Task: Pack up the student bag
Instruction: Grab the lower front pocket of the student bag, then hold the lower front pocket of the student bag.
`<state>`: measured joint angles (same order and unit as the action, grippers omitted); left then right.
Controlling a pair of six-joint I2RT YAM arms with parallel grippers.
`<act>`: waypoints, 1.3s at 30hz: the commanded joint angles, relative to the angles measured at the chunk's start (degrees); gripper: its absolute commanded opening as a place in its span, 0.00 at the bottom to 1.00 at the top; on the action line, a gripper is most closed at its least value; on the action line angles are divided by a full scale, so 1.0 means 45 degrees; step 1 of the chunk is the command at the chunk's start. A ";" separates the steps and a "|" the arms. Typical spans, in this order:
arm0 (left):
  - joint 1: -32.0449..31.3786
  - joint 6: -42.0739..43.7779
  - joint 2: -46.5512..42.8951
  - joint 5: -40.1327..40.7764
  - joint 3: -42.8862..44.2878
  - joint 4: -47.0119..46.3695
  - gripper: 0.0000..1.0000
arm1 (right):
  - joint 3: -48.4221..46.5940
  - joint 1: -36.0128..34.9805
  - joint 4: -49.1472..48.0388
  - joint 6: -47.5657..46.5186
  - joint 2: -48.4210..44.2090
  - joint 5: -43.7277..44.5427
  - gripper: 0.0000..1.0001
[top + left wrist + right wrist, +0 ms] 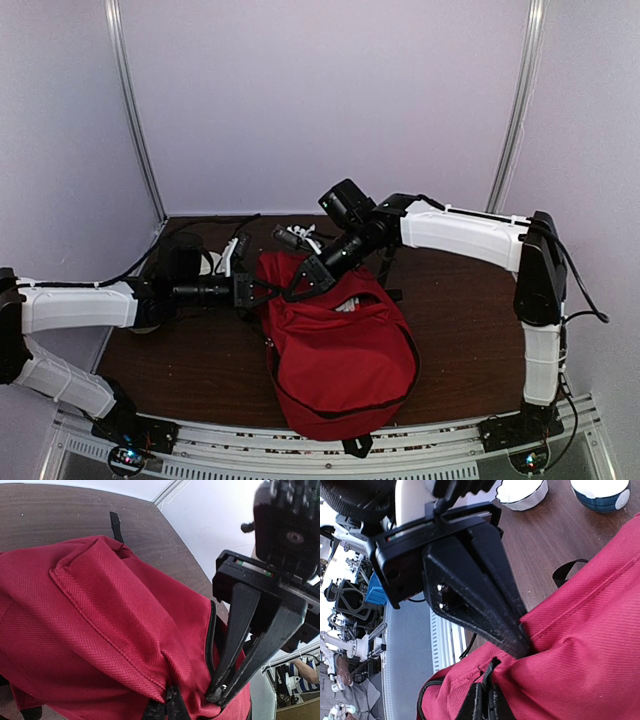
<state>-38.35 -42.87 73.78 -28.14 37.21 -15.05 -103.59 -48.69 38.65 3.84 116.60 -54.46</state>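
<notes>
Top external view: the student bag (340, 350), a big slumped lump of red cloth, lies mid-table on the dark wood-grain table (180, 360), and its mouth towards the back gapes a little. Both arms meet at its upper left corner. The left gripper (266, 290) comes in flat from the left, while the right gripper (297, 288) slants down from the right.

Over to the left wrist view: the weave is coarse and ribbed, with a raised stitched seam (107, 632) running across it. Black zipper trim (211, 635) curves along the opening. The right gripper's long tapering black fingers (240, 630) meet in a point right there, nipping the bag's edge.

Right wrist view now: the left gripper's wedge-shaped fingers (485, 605) are pressed together on a fold of the red fabric. Beyond it a thin black strap loop (567, 570) lies on the wood. A round white bowl (520, 492) and a blue bowl (600, 492) sit farther off.
</notes>
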 commanded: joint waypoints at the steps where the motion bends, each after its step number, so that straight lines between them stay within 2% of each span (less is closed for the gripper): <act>1: -0.0004 0.0541 -0.0762 0.0209 0.0793 -0.1220 0.00 | 0.0299 0.0527 -0.1053 0.0470 -0.0749 0.0028 0.03; 3: 0.0004 0.0640 -0.0834 0.0344 0.0764 -0.0940 0.00 | 0.0727 0.0880 -0.1479 0.0759 -0.1162 0.0066 0.00; 4: -0.0004 0.0667 -0.0888 0.0410 0.0755 -0.0783 0.03 | 0.0939 0.1010 -0.1695 0.0872 -0.1335 0.0094 0.00; 6: 0.0006 0.0678 -0.1073 0.0727 0.0730 -0.0262 0.24 | 0.1370 0.1204 -0.2185 0.1099 -0.1639 0.0116 0.00; 10: -0.0067 0.0291 -0.1935 0.0984 0.0049 -0.0203 0.41 | 0.2248 0.1326 -0.3567 0.1881 -0.2135 -0.0271 0.00; 17: -0.0928 -0.0843 -0.2303 0.1387 -0.0523 -0.0287 0.50 | 0.2422 0.1322 -0.4444 0.2660 -0.1975 -0.0814 0.00; 25: -0.2454 0.1024 -0.0640 0.3121 0.1473 0.2698 0.50 | 0.2575 0.1317 -0.4791 0.2995 -0.1959 -0.0894 0.00; 30: -0.2517 0.1157 0.0149 0.3291 0.1887 0.2704 0.47 | 0.2826 0.1312 -0.4915 0.2981 -0.2145 -0.0740 0.00; 35: -0.2513 0.1146 0.0719 0.2882 0.2153 0.2265 0.38 | 0.2949 0.1306 -0.4947 0.2978 -0.2208 -0.0643 0.00; 39: -0.2511 0.1206 0.0922 0.2467 0.2258 0.2041 0.15 | 0.2925 0.1317 -0.4911 0.2967 -0.2142 -0.0593 0.00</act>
<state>-49.56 -38.79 77.03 -15.62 45.60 -3.18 -90.59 -43.18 18.50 16.95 108.97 -57.80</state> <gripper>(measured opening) 0.231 0.007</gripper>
